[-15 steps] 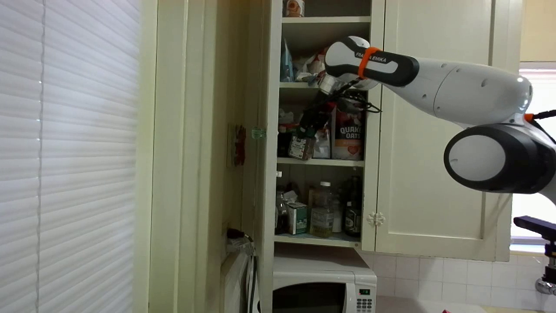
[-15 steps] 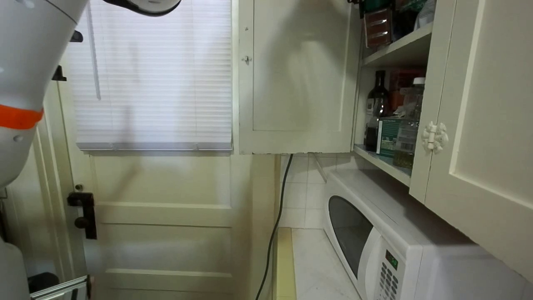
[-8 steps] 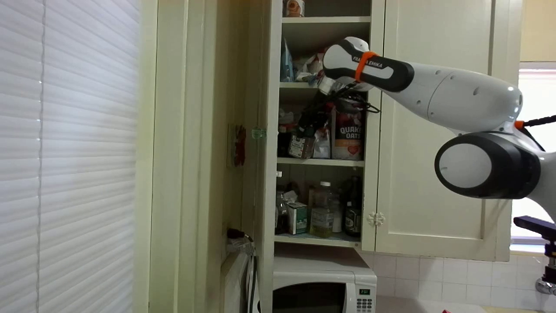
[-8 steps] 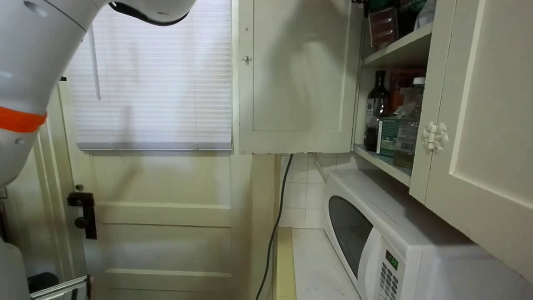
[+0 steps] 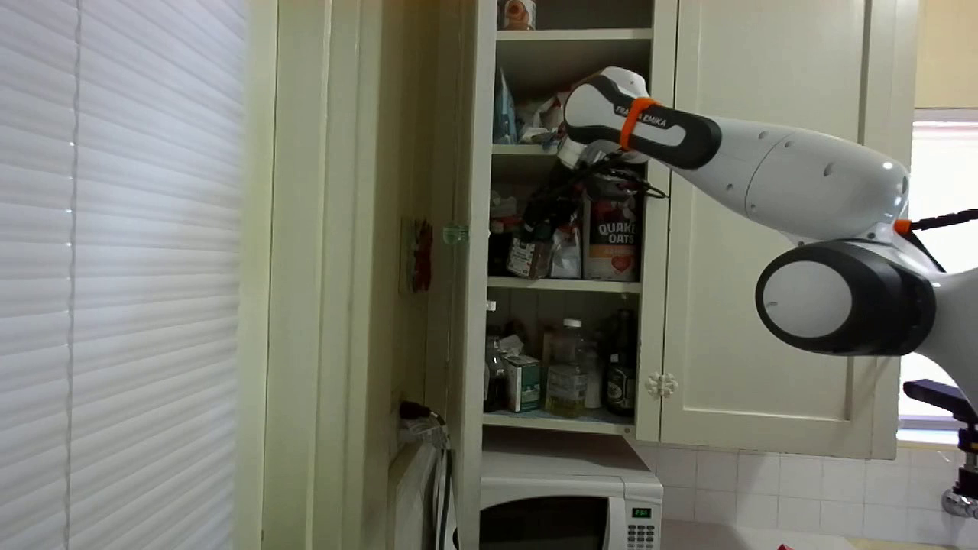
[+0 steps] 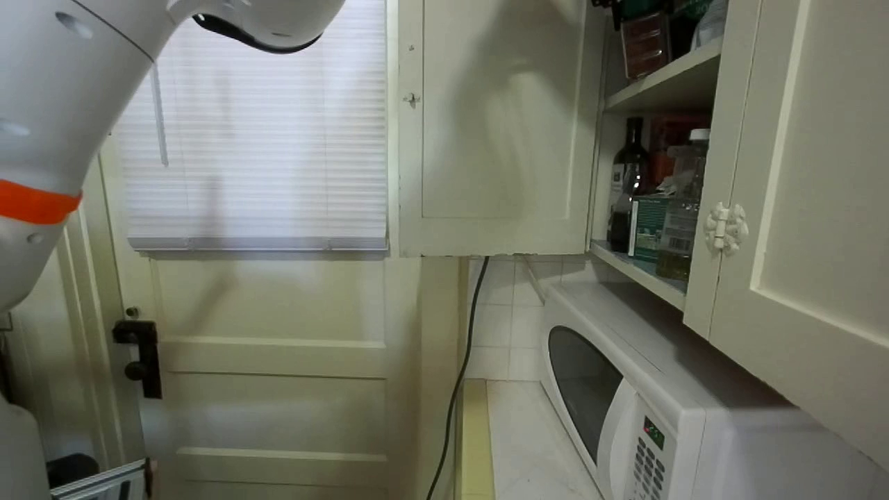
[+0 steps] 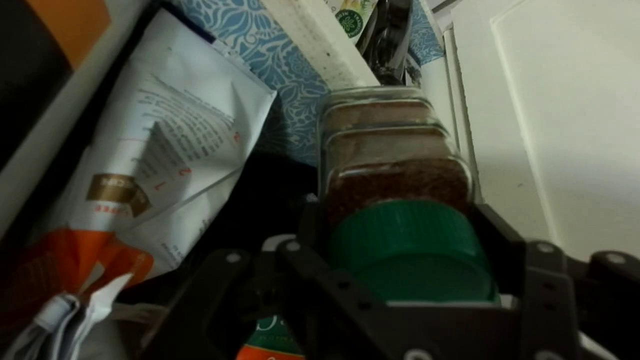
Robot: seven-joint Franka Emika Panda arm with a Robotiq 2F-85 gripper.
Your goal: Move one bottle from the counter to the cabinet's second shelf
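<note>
Wrist view: we've got the claw (image 7: 402, 235) clamped on the green ridged lid (image 7: 410, 260) of our bottle (image 7: 397, 175), one jaw against each side. Bottle's clear, rounded-square, grainy dark brown inside. Creased white pouch (image 7: 180, 120) nearby, blue floral liner (image 7: 296, 107) alongside. In an exterior view we see the bottle tilted in the cream panelled cabinet (image 5: 726, 367), at the second shelf (image 5: 565, 286) from the bottom; can't tell if they touch. In an exterior view: boxy white microwave (image 6: 663, 389) on pale, flat counter (image 6: 531, 444).
</note>
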